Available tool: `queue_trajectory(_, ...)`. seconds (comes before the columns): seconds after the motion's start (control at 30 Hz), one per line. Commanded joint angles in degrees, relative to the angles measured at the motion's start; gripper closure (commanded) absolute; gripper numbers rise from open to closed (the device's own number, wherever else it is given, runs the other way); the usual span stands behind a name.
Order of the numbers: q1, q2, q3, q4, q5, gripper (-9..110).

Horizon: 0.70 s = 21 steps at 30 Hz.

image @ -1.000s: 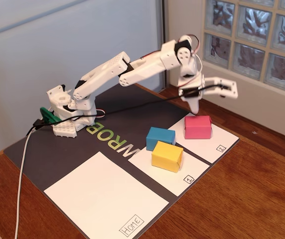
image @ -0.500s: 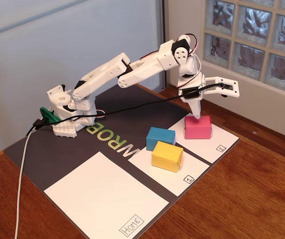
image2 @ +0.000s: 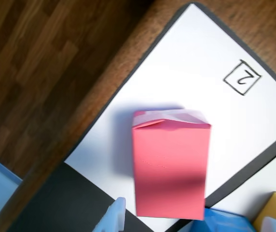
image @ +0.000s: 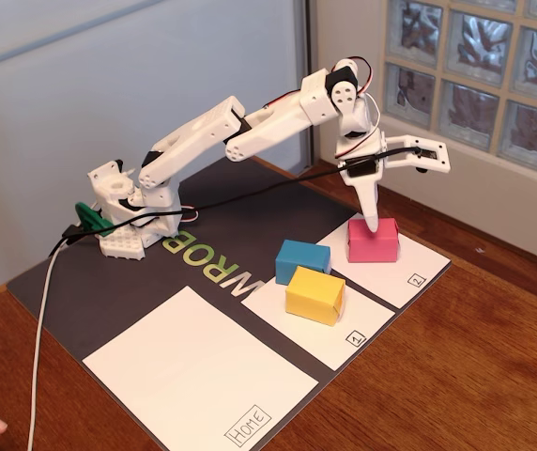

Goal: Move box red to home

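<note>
- The pincer (image: pixel 395 193) hangs directly over the red box (image: pixel 373 240), jaws spread wide apart: one finger (image: pixel 369 202) points down at the box's top, the camera mount juts out sideways, so nothing is gripped yet
- Just below it, the red box lies flat on the white sheet marked 2 (image2: pixel 210 72), well placed for a straddling grasp
- Beside that, toward the arm's base, the blue box (image: pixel 302 258) and yellow box (image: pixel 314 294) touch on sheet 1 (image: pixel 344 324)
- Farthest from the pincer lies the bare HOME sheet (image: pixel 193 366), on the dark mat (image: pixel 90 291) over the wooden tabletop (image: pixel 475 366)
</note>
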Motion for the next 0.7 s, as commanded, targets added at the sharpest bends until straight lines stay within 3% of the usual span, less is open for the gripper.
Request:
queue_trajectory(0.0,-1.1,0.2,-2.5,3.7,0.4,64)
queue_trajectory(0.67,0.7,-5.6,-2.9,2.3,-0.1,66)
